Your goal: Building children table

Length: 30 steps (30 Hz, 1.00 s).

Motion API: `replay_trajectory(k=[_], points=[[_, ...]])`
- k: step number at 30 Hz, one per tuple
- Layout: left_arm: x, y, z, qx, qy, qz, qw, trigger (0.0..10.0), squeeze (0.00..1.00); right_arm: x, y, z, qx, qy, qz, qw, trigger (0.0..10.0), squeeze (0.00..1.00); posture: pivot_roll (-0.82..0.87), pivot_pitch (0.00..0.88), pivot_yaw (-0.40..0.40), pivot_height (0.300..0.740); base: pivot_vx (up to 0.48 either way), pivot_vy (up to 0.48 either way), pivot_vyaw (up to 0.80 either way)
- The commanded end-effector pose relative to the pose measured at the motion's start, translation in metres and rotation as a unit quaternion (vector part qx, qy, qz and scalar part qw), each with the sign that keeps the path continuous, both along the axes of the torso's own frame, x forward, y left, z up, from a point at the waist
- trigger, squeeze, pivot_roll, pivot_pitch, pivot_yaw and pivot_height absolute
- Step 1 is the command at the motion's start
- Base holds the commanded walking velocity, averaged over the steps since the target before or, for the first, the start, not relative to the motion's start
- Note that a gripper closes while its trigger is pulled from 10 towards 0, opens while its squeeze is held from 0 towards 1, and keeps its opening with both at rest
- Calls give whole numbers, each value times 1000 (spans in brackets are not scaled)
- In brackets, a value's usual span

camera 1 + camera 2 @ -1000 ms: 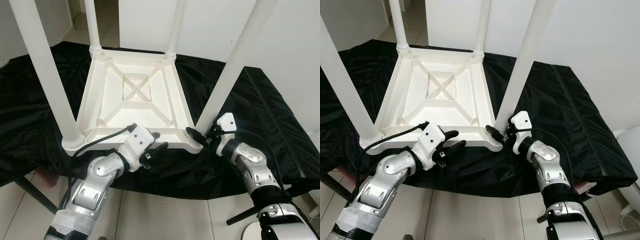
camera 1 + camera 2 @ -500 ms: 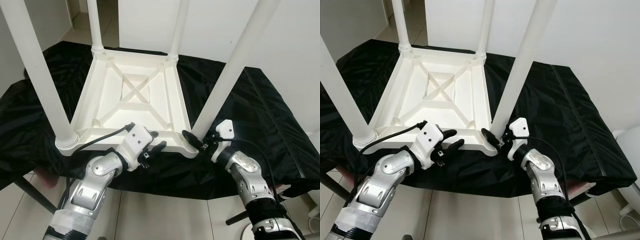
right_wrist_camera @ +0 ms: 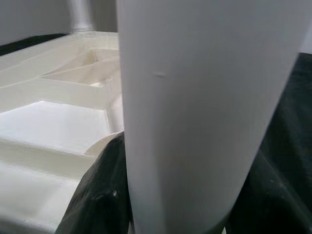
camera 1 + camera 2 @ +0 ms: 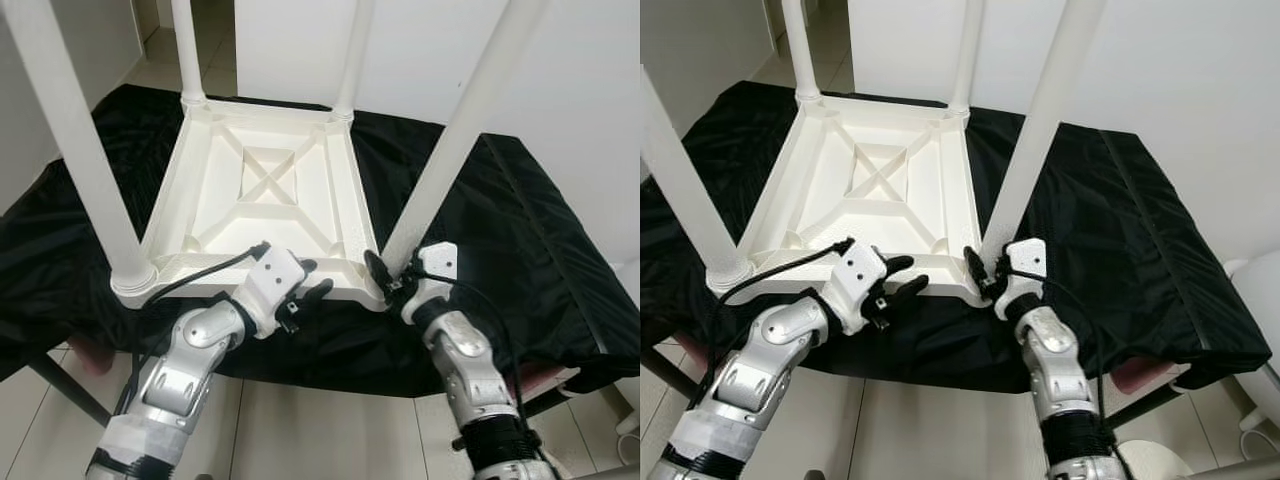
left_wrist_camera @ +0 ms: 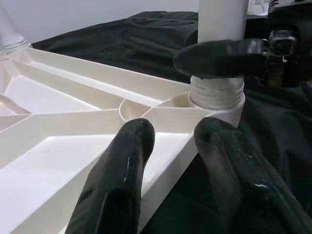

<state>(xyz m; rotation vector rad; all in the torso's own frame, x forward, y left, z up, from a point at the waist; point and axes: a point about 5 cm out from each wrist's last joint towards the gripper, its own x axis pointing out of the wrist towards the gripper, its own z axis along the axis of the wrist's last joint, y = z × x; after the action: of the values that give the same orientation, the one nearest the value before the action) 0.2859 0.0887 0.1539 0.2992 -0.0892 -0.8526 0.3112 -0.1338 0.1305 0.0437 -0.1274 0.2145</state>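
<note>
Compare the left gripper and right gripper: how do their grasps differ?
The left gripper straddles the near edge of the upturned white table top, fingers spread. The right gripper wraps the base of the near right table leg, one finger on each side. Both work at the table's near edge, above the black cloth.

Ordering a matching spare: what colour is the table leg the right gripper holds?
White, plain; the table leg in the right gripper shows best in the right eye view.

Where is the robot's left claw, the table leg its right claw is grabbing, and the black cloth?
left claw (image 4: 308, 286): left eye view, between its fingertips.
table leg (image 4: 455, 142): left eye view, middle of the shaft.
black cloth (image 4: 1110, 220): right eye view, bare stretch at right.
</note>
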Motion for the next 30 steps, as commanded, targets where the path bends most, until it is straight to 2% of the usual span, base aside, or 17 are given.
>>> replay_trajectory(k=[1,4,5,6,7,10,12,15,16,18,19,21,24,27,28,29,30], points=[[4,-1,0,2,-5,13,1000,10000,0,-3,-5,-18,5,52,-73,996,10000,0,87,23,-78,740,0,0,0],[4,-1,0,2,-5,13,1000,10000,0,-3,-5,-18,5,52,-73,996,10000,0,87,23,-78,740,0,0,0],[5,-2,1,2,-7,11,1000,10000,0,-4,-2,-20,15,59,-101,993,10000,0,93,22,-81,740,0,0,0],[5,-2,1,2,-7,11,1000,10000,0,-4,-2,-20,15,59,-101,993,10000,0,93,22,-81,740,0,0,0],[6,-3,3,1,-11,12,1000,10000,0,-5,7,-22,32,66,-120,990,10000,0,99,19,-85,740,0,0,0],[6,-4,4,-1,-13,14,1000,10000,0,-5,18,-22,42,69,-121,989,10000,0,104,16,-87,740,0,0,0],[5,-4,3,-3,-12,16,1000,10000,0,-6,32,-17,41,58,-89,993,10000,0,98,15,-88,740,0,0,0],[4,-6,2,-3,-12,14,1000,10000,0,-7,30,-14,29,47,-84,995,10000,0,97,14,-90,740,0,0,0],[5,-7,2,-4,-13,14,1000,10000,0,-8,27,-13,28,46,-87,995,10000,153,96,13,-91,740,0,0,0],[6,-7,3,-5,-13,14,1000,10000,0,-8,26,-13,27,46,-88,995,10000,153,95,14,-90,740,0,0,0],[6,-7,3,-6,-13,13,1000,10000,0,-8,25,-12,30,46,-87,995,10000,973,92,15,-90,740,0,0,0],[7,-8,3,-6,-14,12,1000,10000,0,-8,23,-10,28,37,-85,995,10000,1000,89,15,-92,740,0,0,0],[6,-11,2,-4,-16,8,1000,10000,0,-8,17,-6,26,25,-83,996,10000,1000,87,13,-95,740,0,0,0],[5,-12,2,-4,-16,7,1000,10000,0,-8,8,-7,8,26,-54,998,10000,1000,90,12,-96,740,0,0,0],[4,-11,1,-4,-15,7,1000,10000,0,-8,3,-7,-4,25,-24,999,10000,1000,89,13,-97,740,0,0,0],[3,-11,0,-4,-14,7,1000,10000,0,-9,-2,-7,-17,21,9,1000,10000,0,90,15,-98,740,0,0,0],[3,-11,-1,-4,-13,7,1000,10000,0,-9,-6,-6,-25,18,30,999,10000,0,90,15,-98,740,0,0,0]])
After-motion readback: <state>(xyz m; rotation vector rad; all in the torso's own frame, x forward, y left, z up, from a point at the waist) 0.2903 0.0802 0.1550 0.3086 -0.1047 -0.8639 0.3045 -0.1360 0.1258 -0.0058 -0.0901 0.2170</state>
